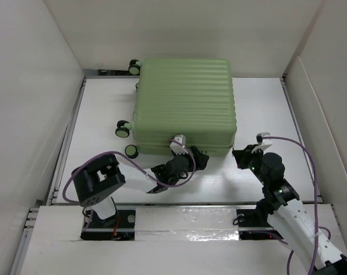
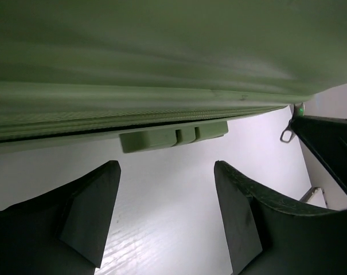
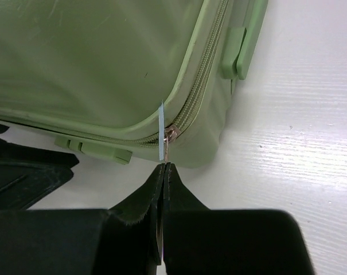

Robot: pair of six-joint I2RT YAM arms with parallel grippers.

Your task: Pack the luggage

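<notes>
The luggage [image 1: 184, 103] is a pale green ribbed hard-shell suitcase, lying flat and closed at the table's back middle. My left gripper [image 1: 197, 157] is open and empty at the suitcase's near edge; the left wrist view shows its jaws [image 2: 166, 172] wide apart just below the shell [image 2: 162, 46] and a green foot stud [image 2: 173, 136]. My right gripper [image 1: 242, 156] is at the near right corner, shut [image 3: 163, 167] on the metal zipper pull [image 3: 168, 143], which carries a pale blue tab [image 3: 162, 129]. The zipper [image 3: 205, 63] looks closed along the visible side.
Black caster wheels [image 1: 123, 130] stick out on the suitcase's left side, another [image 1: 135, 67] at the back left. High white walls [image 1: 30, 114] enclose the table on three sides. A metal rail [image 1: 184, 205] runs along the near edge.
</notes>
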